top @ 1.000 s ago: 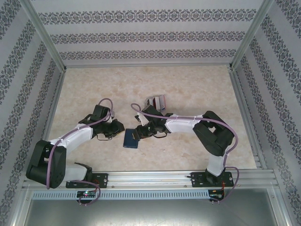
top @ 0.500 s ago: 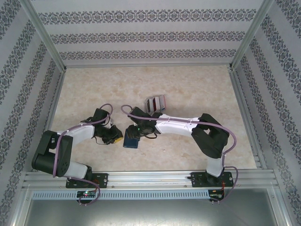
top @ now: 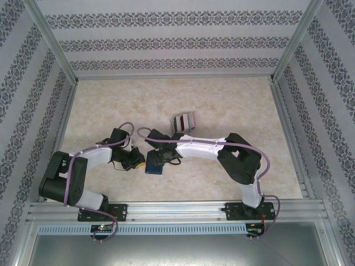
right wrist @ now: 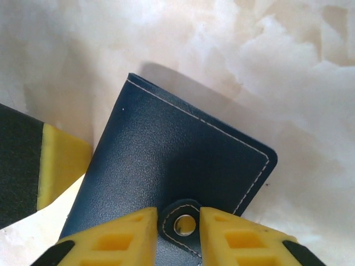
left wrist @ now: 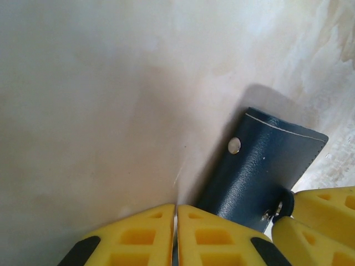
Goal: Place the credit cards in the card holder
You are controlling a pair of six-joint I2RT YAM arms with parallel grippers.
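Observation:
The navy card holder (top: 155, 168) lies on the marbled table between both grippers. In the right wrist view my right gripper (right wrist: 178, 216) has its yellow fingers apart on either side of the card holder's (right wrist: 166, 149) snap tab (right wrist: 185, 223). My left gripper (left wrist: 176, 208) is shut to a thin slit at the card holder's (left wrist: 260, 166) left edge, with a sliver of blue showing between the fingers. A raised blue flap carries a pale snap button (left wrist: 234, 145). The credit cards (top: 183, 121), red, white and grey, stand bunched in a pale rack behind the right arm.
Patterned walls enclose the table on three sides. An aluminium rail (top: 177, 209) with both arm bases runs along the near edge. The right arm's forearm (top: 199, 147) stretches leftward just in front of the rack.
The right gripper has turned above the card holder and is closing round its snap tab. The left arm has folded back, and its gripper has closed at the holder's left edge.

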